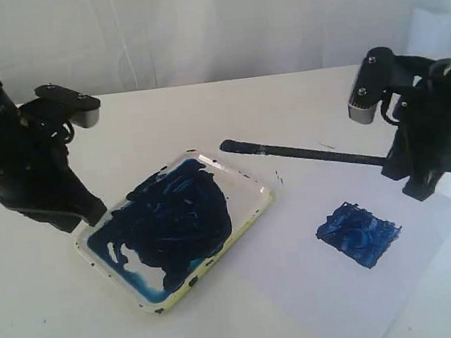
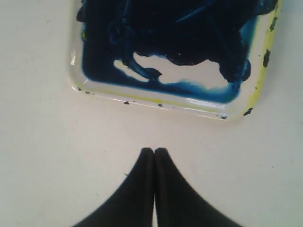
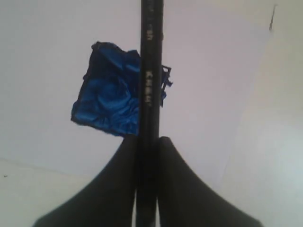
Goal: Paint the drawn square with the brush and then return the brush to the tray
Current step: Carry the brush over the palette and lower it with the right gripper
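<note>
right gripper (image 3: 148,144) is clamped on the brush (image 3: 151,71) (pale handle lettering shows only in the right wrist view, unreadable) near the blue drawn square (image 3: 106,106); left gripper (image 2: 154,152) fingers pressed together, empty, beside the tray (image 2: 262,87).

Blue square (image 1: 359,234), brush (image 1: 304,150) aloft, smeared tray (image 1: 143,268)

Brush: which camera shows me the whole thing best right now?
The exterior view: the brush shows at full length, dark tip near the tray, handle in the right gripper. The right wrist view shows only a stretch of handle between the jaws, over the drawn square. The left wrist view shows only the tray.
</note>
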You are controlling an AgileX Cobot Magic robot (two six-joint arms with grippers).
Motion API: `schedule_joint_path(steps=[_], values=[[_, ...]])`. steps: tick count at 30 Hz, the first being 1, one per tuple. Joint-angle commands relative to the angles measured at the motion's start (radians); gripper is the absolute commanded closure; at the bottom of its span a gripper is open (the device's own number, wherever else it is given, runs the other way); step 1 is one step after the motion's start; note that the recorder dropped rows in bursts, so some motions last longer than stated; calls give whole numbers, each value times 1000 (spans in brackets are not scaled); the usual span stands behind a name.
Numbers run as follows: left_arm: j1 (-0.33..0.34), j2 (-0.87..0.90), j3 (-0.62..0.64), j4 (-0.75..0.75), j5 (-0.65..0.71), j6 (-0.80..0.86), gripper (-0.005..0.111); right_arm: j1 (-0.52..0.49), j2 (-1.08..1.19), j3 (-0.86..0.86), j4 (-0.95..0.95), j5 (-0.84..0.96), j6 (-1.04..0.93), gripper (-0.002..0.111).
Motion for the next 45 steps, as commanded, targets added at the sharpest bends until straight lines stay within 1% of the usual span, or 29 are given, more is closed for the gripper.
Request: schedule_joint_path(steps=[1,4,6,8,12,15,17,20,22,26,31,45], values=[[79,-13,-2,-33,29,-8,107,-1,121,-100,49,98,-105,108],[123,-13,-2,-33,22,-8,107,-1,179,-131,49,143,-196,108],[142,-13,-2,-33,17,-4,107,-1,203,-142,53,139,-294,108],[156,-13,-2,-33,11,-4,107,-1,224,-155,70,129,-347,108],[158,-13,-2,-33,-24,-4,107,-1,256,-179,75,115,-363,108],[158,-13,-2,-33,-20,-4,107,1,282,-191,75,102,-402,108],[158,-13,-2,-33,-18,-4,107,17,317,-202,75,88,-448,108],[158,-13,-2,-33,-18,-4,107,58,345,-215,75,-1,-520,108],[158,-13,-2,-33,-16,-4,107,91,367,-237,75,-62,-522,108],[158,-13,-2,-33,-9,-4,107,140,435,-281,73,-121,-525,108],[158,-13,-2,-33,-3,-2,107,146,484,-303,78,-134,-541,108],[158,-13,-2,-33,-7,0,107,148,511,-303,78,-136,-539,108]])
